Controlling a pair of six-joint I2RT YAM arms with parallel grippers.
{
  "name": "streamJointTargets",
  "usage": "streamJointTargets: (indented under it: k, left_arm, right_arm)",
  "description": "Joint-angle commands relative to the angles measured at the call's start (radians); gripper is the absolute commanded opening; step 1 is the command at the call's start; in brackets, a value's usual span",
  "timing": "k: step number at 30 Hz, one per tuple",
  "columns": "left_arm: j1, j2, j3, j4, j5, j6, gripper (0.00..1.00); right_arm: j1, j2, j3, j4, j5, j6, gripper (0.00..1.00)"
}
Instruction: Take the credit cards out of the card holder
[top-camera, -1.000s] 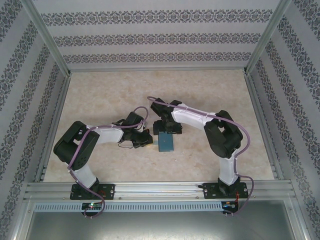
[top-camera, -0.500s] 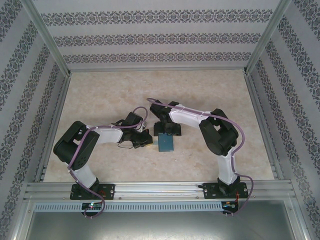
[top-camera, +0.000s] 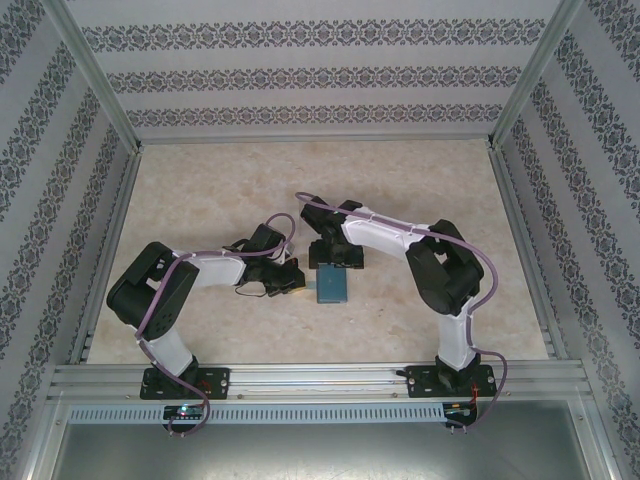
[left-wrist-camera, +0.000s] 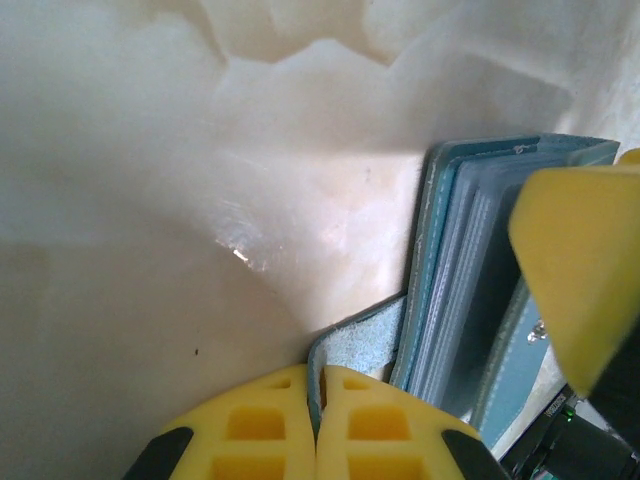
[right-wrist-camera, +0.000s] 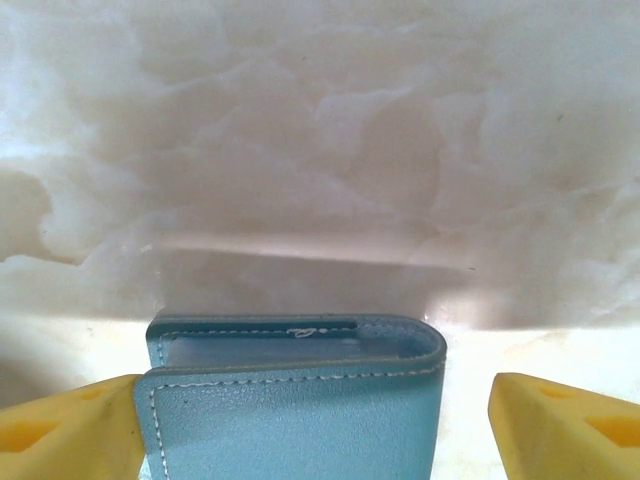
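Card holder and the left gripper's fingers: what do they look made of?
The card holder looks like smooth teal leather or imitation leather: faint sheen, pale stitching along its edge; its pinched flap looks fuzzy inside. The fingers of the left gripper look like matte yellow moulded plastic or rubber, with square recesses; which one, I cannot tell.

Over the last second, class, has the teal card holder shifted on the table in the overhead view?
No. The card holder sits just as far from the near aluminium rail as before, with no visible shift sideways.
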Motion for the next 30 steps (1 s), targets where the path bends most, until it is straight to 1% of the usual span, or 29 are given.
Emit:
streamJointTargets:
  k: [1,12,17,20,22,25,26,27,30]
  left_arm:
    - [0.003,0.021,-0.018,-0.02,-0.017,0.003,0.0]
    - [0.003,0.021,-0.009,-0.041,-0.026,0.008,0.0]
    - [0.004,0.024,-0.004,-0.046,-0.029,0.008,0.0]
    - [0.003,0.021,-0.003,-0.05,-0.032,0.008,0.0]
    - [0.004,0.019,-0.001,-0.055,-0.036,0.009,0.0]
    - [0.003,0.018,0.002,-0.063,-0.041,0.01,0.0]
    - [0.004,0.018,0.004,-0.064,-0.043,0.01,0.0]
    - [0.003,0.016,0.004,-0.065,-0.044,0.009,0.0]
    - [0.003,0.015,0.007,-0.069,-0.047,0.008,0.0]
  right_arm:
    - [0.006,-0.048,0.002,-0.036,0.037,0.011,0.85]
    - [0.006,-0.095,-0.02,-0.052,0.024,0.009,0.76]
    - [-0.002,-0.112,-0.027,-0.058,0.019,0.003,0.69]
    - [-0.006,-0.125,-0.033,-0.059,0.014,-0.002,0.61]
    - [-0.008,-0.133,-0.038,-0.057,0.012,-0.004,0.53]
    - [-0.015,-0.139,-0.044,-0.06,0.01,-0.009,0.43]
    - [-0.015,-0.142,-0.046,-0.061,0.009,-0.011,0.42]
    - [-0.017,-0.143,-0.049,-0.061,0.008,-0.013,0.36]
    - [-0.02,-0.152,-0.056,-0.063,0.005,-0.016,0.27]
